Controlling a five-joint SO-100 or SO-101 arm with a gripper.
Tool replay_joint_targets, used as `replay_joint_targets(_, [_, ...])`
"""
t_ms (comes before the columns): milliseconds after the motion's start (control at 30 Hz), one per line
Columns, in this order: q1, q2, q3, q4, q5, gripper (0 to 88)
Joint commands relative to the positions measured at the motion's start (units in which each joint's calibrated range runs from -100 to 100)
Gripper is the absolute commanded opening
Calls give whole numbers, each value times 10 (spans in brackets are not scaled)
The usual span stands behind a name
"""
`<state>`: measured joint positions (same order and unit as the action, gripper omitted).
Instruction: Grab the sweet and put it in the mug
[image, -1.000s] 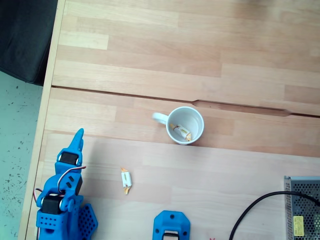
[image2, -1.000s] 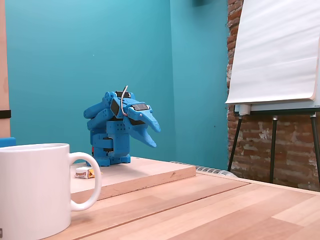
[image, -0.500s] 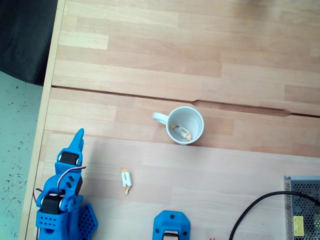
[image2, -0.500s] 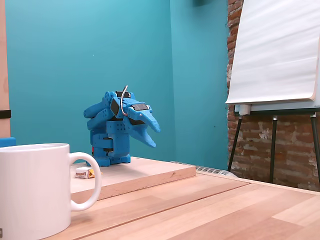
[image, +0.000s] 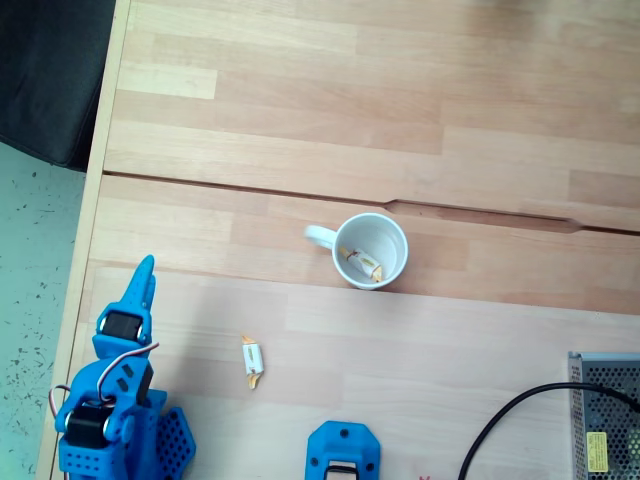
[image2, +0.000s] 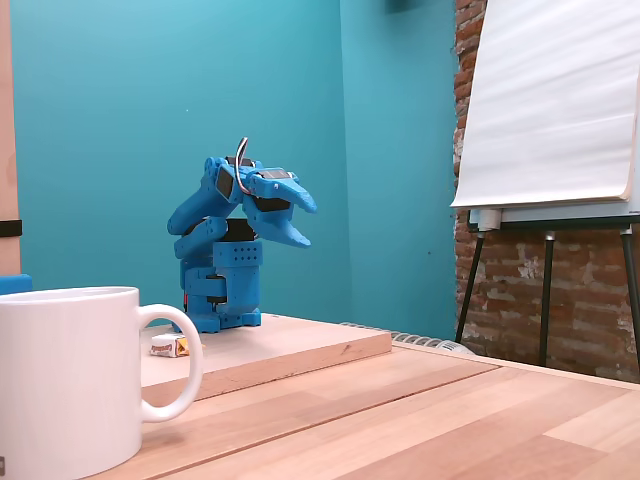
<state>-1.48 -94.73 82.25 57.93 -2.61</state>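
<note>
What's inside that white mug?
Seen from above, the mug holds one wrapped sweet lying against its inner wall. From the side view, the mug's wall hides its inside entirely.

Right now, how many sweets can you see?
2: one sweet inside the mug, one lying on the board below and left of it. More could hide under the first.
</note>
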Motion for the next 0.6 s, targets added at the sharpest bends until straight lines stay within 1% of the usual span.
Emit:
replay_joint_targets(0, [2, 10, -65, 34, -1, 204])
replay_joint_targets(333, [8, 236, -146, 51, -1, 205])
replay_joint_targets(567, [91, 315, -174, 51, 4, 205])
